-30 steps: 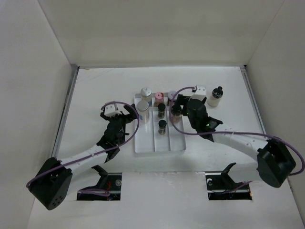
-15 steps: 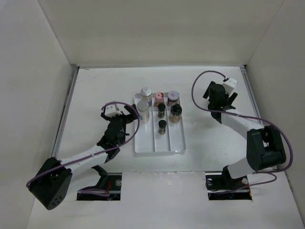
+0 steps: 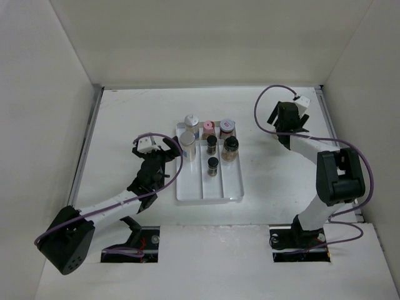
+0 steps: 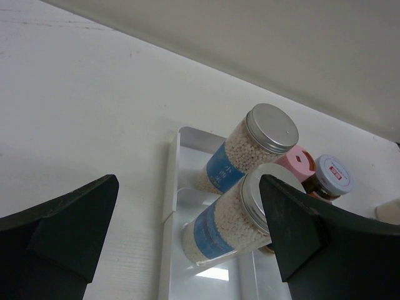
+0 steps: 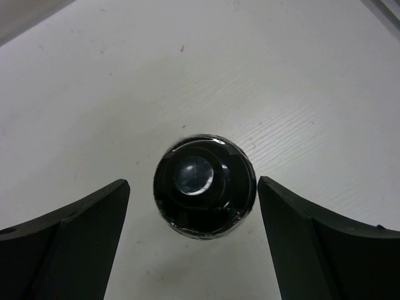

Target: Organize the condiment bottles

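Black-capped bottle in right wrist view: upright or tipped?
Upright: black-capped bottle shows only its round cap, seen end-on, standing on the table. Right end effector open, not touching it.

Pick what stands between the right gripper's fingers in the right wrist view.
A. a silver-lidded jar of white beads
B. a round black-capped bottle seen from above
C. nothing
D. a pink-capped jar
B: the round black-capped bottle stands on the white table between the open fingers of the right gripper, with a gap on each side.
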